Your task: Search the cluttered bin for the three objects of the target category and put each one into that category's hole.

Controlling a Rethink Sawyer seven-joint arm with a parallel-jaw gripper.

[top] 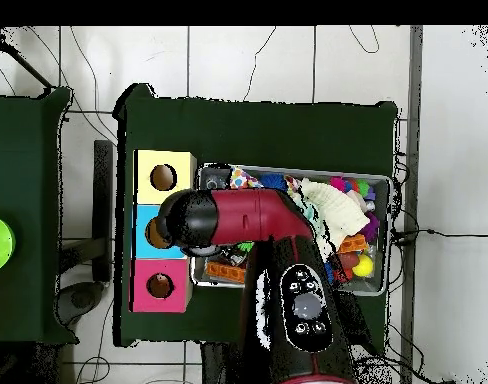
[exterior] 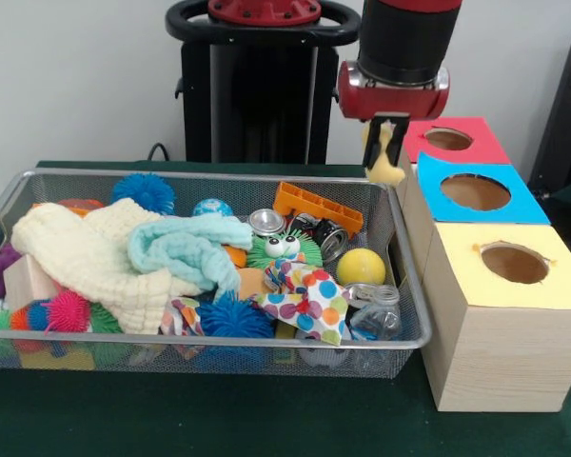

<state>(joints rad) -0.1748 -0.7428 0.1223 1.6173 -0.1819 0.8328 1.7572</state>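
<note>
Gripping pale yellow toy figure [exterior: 387, 164], gripper [exterior: 388, 143] closed on it – hanging just beside red box [exterior: 454, 140], above bin [exterior: 411, 314] corner. You judge: 1 object mid-transfer, not yet dropped; remaining figures unseen among clutter – keep searching.

Light: bright and even in both views, no single source to make out.
Shadows: soft, faint under the wire basket [exterior: 400, 345] and beside the wooden boxes [exterior: 495, 357].
Glare: small highlights on the yellow ball [exterior: 361, 266] and the metal lid [exterior: 265, 222].
Focus: front view slightly soft throughout.
</note>
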